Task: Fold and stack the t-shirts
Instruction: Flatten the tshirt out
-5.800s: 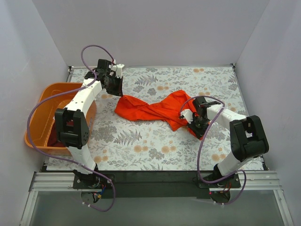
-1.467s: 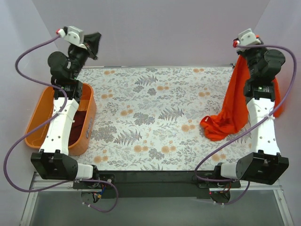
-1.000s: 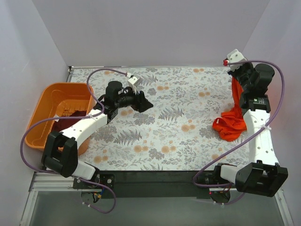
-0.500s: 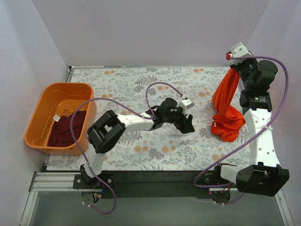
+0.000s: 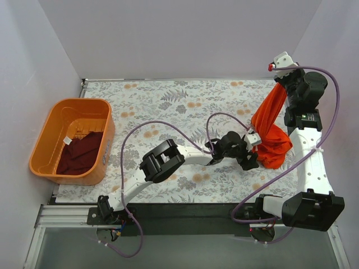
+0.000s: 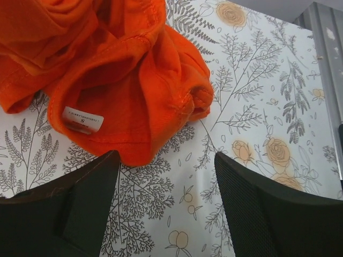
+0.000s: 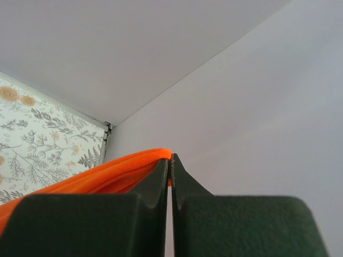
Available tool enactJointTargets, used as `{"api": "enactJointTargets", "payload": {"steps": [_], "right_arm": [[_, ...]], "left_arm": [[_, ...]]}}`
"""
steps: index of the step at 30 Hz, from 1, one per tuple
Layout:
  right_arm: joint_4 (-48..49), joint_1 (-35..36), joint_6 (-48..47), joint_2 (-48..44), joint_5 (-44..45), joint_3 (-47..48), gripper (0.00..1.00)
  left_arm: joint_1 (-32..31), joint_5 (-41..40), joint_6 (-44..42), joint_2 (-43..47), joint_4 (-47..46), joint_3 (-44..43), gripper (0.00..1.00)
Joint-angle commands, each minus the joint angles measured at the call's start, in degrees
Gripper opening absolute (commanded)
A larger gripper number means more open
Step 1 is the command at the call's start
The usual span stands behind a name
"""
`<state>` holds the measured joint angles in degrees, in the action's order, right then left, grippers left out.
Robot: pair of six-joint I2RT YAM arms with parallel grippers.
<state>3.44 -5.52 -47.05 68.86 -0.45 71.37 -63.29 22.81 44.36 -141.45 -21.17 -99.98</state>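
My right gripper is raised near the back right corner, shut on one edge of the bright orange-red t-shirt. The shirt hangs down from it, and its lower part is bunched on the table. The right wrist view shows orange cloth pinched between the closed fingers of the right gripper. My left gripper reaches across the table to the bunch and is open. In the left wrist view the left gripper holds nothing, and the orange shirt with its white size tag lies just ahead. The dark maroon t-shirt lies in the basket.
The orange plastic basket stands at the table's left edge. The floral tablecloth covers the table. White walls close in the left, back and right sides. The left arm and its purple cable stretch across the middle.
The left arm has swept right across the table to the orange shirt's bunch, and its jaws have spread wider. The right gripper has lifted the shirt up near the back right corner.
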Motion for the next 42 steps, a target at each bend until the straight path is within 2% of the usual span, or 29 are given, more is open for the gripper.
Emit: {"api": "enactJointTargets", "payload": {"steps": [1, 3, 6, 7, 8, 9, 10, 11, 13, 14, 16, 19, 20, 21, 22, 23, 25, 26, 28, 29, 31, 33, 37, 39, 42], "right_arm": [[3.77, -0.46, -1.29, -0.22, 2.12, -0.18, 0.01], [3.68, -0.72, -1.82, -0.31, 2.12, -0.36, 0.01], [3.33, -1.07, -2.35, -0.30, 2.38, -0.36, 0.01], [3.24, -1.16, -2.52, -0.31, 2.47, -0.36, 0.01], [3.06, -1.16, -2.70, -0.39, 2.56, -0.53, 0.01], [2.97, -1.42, -3.13, -0.39, 2.56, -0.62, 0.01], [2.89, -1.51, -3.31, -0.57, 2.73, -0.71, 0.01], [2.80, -1.60, -3.49, -0.66, 2.73, -0.97, 0.01], [2.62, -1.95, -3.66, -0.92, 2.47, -1.50, 0.01], [1.84, -1.95, -3.75, -1.09, 2.12, -2.02, 0.01], [0.96, -1.95, -3.84, -1.62, 1.59, -2.99, 0.01], [-2.90, -1.95, -4.54, -2.94, -0.85, -5.45, 0.01], [-4.92, -1.95, -5.59, -3.99, -2.78, -6.06, 0.01], [-9.29, -1.95, -6.56, -4.52, -3.85, -7.38, 0.01], [-11.42, -1.95, -7.52, -5.05, -5.08, -8.09, 0.01], [-14.31, -1.95, -10.49, -5.92, -7.35, -8.88, 0.01], [-21.42, -1.86, -13.06, -6.46, -8.95, -11.24, 0.01], [-22.59, -1.86, -14.20, -6.72, -9.04, -12.65, 0.01], [-23.92, -2.04, -17.11, -6.81, -8.17, -16.85, 0.01], [-24.18, -2.13, -17.64, -6.20, -7.12, -17.93, 0.01], [-25.15, -2.30, -19.83, -4.97, -6.24, -20.21, 0.01], [-25.68, -2.39, -21.41, -2.25, -4.39, -22.85, 0.01], [-26.03, -5.11, -24.22, 2.15, -2.10, -25.49, 0.01], [-26.38, -7.74, -25.11, 3.30, -2.54, -26.02, 0.01], [-27.52, -8.98, -25.73, 3.47, -3.15, -25.85, 0.01]], "left_arm": [[-0.70, -1.97, -3.31, -0.76, -2.65, -3.02, 0.70], [-0.61, -2.42, -3.93, -1.81, -2.48, -4.25, 0.68], [-0.61, -3.21, -5.68, -3.57, -3.00, -5.48, 0.49], [-0.61, -3.21, -6.30, -4.01, -3.09, -5.57, 0.28], [-0.70, -2.86, -6.91, -4.10, -2.92, -5.75, 0.14], [-0.52, -2.25, -7.18, -3.93, -2.48, -5.66, 0.03], [-0.09, -2.07, -7.18, -1.92, -2.13, -4.70, 0.00], [0.35, -1.63, -7.18, -0.16, -2.12, -3.04, 0.00], [2.19, -0.05, -7.88, 5.36, -3.17, 6.79, 0.00], [3.25, 0.65, -8.32, 11.92, -2.31, 10.74, 0.00], [6.66, 2.49, -9.02, 18.46, 0.32, 20.38, 0.00], [11.85, 6.36, -13.23, 33.21, 9.10, 31.73, 0.00], [12.83, 7.42, -15.33, 36.73, 15.30, 34.13, 0.00], [13.62, 7.77, -19.97, 44.08, 17.89, 37.03, 0.00], [15.37, 8.39, -22.97, 47.46, 20.70, 41.14, 0.00], [15.82, 9.18, -26.92, 50.36, 29.17, 42.84, 0.00], [18.35, 8.30, -34.21, 58.52, 35.90, 45.92, 0.00], [19.59, 8.74, -36.17, 61.00, 42.20, 48.46, 0.00], [24.23, 7.87, -39.68, 65.66, 46.72, 50.49, 0.00], [25.74, 7.95, -41.27, 66.47, 51.44, 51.11, 0.00], [29.86, 7.34, -43.56, 68.14, 54.55, 51.20, 0.00], [32.77, 6.38, -43.83, 68.32, 55.18, 50.95, 0.00], [43.04, 3.91, -43.04, 63.76, 55.18, 46.12, 0.00], [45.44, 3.48, -42.87, 61.22, 56.06, 44.27, 0.00], [46.32, -1.97, -42.42, 58.58, 54.74, 43.65, 0.00]]}}
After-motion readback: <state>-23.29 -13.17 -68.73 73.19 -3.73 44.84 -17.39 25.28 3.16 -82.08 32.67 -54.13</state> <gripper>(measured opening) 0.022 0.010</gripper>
